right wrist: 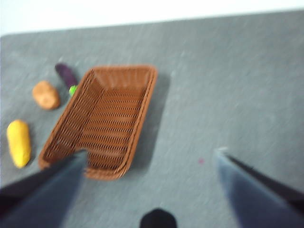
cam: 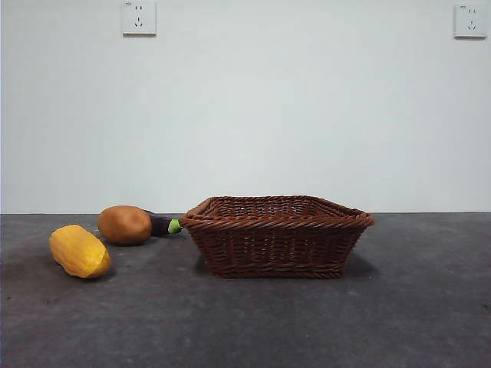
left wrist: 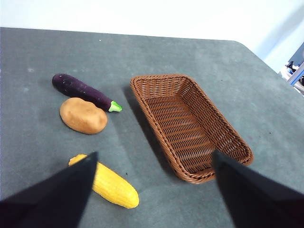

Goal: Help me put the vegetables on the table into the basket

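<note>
The brown wicker basket [cam: 278,234] stands empty on the dark grey table [cam: 245,322]. To its left lie the yellow corn cob [cam: 79,251], the brown potato [cam: 124,225] and, behind the potato, the purple eggplant [cam: 163,225] with its green tip towards the basket. In the left wrist view the left gripper [left wrist: 154,159] hangs open and empty high above the corn [left wrist: 111,184], with the potato [left wrist: 83,115], eggplant [left wrist: 81,90] and basket [left wrist: 190,124] beyond. In the blurred right wrist view the right gripper [right wrist: 151,154] is open and empty high above the basket [right wrist: 102,121]; corn [right wrist: 19,142], potato [right wrist: 46,94] and eggplant [right wrist: 66,75] lie beside it.
A white wall with two sockets [cam: 139,18] stands behind the table. Bare table surface stretches in front of and to the right of the basket. Neither arm shows in the front view.
</note>
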You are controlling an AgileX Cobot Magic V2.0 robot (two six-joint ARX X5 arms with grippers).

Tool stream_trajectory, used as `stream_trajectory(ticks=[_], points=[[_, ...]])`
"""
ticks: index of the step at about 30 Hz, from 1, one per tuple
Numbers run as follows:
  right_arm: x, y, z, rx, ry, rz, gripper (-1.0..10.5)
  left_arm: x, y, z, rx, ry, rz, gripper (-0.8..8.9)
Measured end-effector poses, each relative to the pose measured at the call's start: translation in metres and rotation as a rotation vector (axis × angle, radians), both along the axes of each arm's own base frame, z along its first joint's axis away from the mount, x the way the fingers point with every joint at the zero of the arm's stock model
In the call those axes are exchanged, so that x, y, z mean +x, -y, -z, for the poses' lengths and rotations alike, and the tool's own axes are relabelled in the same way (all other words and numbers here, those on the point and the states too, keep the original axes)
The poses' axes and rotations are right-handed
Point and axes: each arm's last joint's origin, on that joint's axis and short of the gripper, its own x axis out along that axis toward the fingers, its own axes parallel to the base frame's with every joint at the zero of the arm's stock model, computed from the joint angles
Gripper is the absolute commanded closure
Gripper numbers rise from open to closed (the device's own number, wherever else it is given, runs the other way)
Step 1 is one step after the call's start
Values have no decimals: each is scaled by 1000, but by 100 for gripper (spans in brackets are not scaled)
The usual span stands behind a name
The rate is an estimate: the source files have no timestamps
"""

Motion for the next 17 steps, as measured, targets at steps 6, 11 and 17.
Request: stream_trajectory(ticks=[6, 11, 17], points=[[16, -3, 6, 34, -66, -66, 316, 0, 0, 2, 4, -18, 2, 215], [67, -6, 15, 61, -178, -107, 317, 0, 0, 2, 4, -18, 2, 215], [153, -32, 31, 52, -320, -189, 319, 0, 0, 2, 4, -18, 2, 215]])
